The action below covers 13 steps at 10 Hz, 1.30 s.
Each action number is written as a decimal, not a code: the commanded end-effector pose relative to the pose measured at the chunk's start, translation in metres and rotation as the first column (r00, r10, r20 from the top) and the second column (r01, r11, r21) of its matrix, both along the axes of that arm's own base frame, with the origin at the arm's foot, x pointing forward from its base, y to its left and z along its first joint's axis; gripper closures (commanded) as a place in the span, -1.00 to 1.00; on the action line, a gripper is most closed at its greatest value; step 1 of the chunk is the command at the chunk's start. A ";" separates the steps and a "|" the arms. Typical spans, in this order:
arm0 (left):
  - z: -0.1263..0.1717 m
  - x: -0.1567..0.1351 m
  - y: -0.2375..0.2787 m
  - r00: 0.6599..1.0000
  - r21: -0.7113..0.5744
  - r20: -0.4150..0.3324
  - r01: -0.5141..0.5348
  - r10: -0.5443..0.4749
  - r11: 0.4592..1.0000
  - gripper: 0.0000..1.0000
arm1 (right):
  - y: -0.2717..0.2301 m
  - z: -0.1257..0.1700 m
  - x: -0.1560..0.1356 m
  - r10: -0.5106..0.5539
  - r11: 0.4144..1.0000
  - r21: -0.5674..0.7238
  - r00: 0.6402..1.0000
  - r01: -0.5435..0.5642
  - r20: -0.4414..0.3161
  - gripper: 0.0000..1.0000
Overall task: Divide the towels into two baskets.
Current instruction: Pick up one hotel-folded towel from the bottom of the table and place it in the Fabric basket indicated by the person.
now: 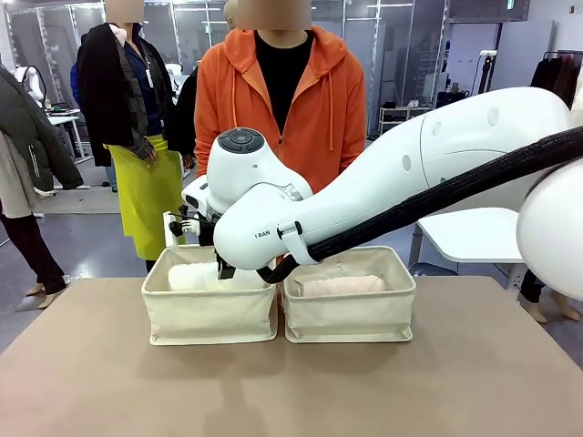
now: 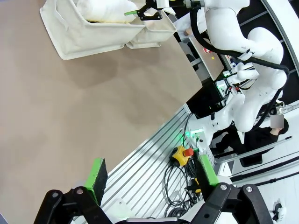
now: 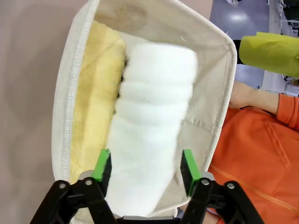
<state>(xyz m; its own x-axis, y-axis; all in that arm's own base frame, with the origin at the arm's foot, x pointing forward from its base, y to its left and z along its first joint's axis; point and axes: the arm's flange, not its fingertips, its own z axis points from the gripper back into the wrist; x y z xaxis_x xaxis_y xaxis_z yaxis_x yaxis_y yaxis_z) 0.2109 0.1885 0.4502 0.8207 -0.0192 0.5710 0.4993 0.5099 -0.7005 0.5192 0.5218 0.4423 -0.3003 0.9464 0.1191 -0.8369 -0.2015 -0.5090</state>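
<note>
The white towel (image 3: 149,126) is straddled, ungripped, by the parted right gripper (image 3: 145,170) inside the left basket (image 3: 70,88); the left gripper (image 2: 152,179) is held apart.

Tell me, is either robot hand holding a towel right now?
No: the right hand straddles the white towel's near end in the basket, fingers apart. The left hand holds nothing.

My right gripper (image 3: 145,169) straddles white towel (image 3: 149,126), pads parted; yellow towel (image 3: 96,88) beside it in basket (image 3: 70,84).

White (image 3: 152,135), yellow towels (image 3: 96,98) in basket (image 3: 65,107)
</note>
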 end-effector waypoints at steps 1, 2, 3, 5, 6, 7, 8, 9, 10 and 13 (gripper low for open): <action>0.005 -0.002 0.000 1.000 -0.024 0.015 0.001 0.000 1.000 -0.93 | 0.002 0.002 -0.008 -0.033 0.999 -0.005 0.999 0.033 0.003 -1.00; 0.005 -0.002 0.000 1.000 -0.024 0.015 0.001 0.000 1.000 -0.93 | 0.001 0.004 -0.009 -0.037 0.999 -0.001 0.999 0.037 0.007 -0.99; 0.005 -0.002 0.000 1.000 -0.024 0.015 0.001 0.000 1.000 -0.93 | -0.003 0.006 -0.010 -0.048 0.999 0.009 0.999 0.048 0.013 -1.00; 0.005 -0.002 0.000 1.000 -0.024 0.015 0.001 0.000 1.000 -0.93 | 0.000 0.003 0.000 -0.006 1.000 0.004 1.000 0.006 0.002 -1.00; 0.005 -0.002 0.000 1.000 -0.024 0.015 0.001 0.000 1.000 -0.93 | 0.000 0.003 0.000 -0.006 1.000 0.004 1.000 0.006 0.002 -1.00; 0.005 -0.002 0.000 1.000 -0.024 0.015 0.001 0.000 1.000 -0.93 | 0.000 0.003 0.000 -0.006 1.000 0.004 1.000 0.006 0.002 -1.00; 0.005 -0.002 0.000 1.000 -0.024 0.015 0.001 0.000 1.000 -0.93 | 0.000 0.003 0.000 -0.006 1.000 0.004 1.000 0.006 0.002 -1.00; 0.005 -0.002 0.000 1.000 -0.024 0.015 0.001 0.000 1.000 -0.93 | 0.000 0.003 0.000 -0.006 1.000 0.004 1.000 0.006 0.002 -1.00; 0.005 -0.002 0.000 1.000 -0.024 0.015 0.001 0.000 1.000 -0.93 | 0.000 0.003 0.000 -0.006 1.000 0.004 1.000 0.006 0.002 -1.00; 0.005 -0.002 0.000 1.000 -0.024 0.015 0.001 0.000 1.000 -0.93 | 0.000 0.003 0.000 -0.006 1.000 0.004 1.000 0.006 0.002 -1.00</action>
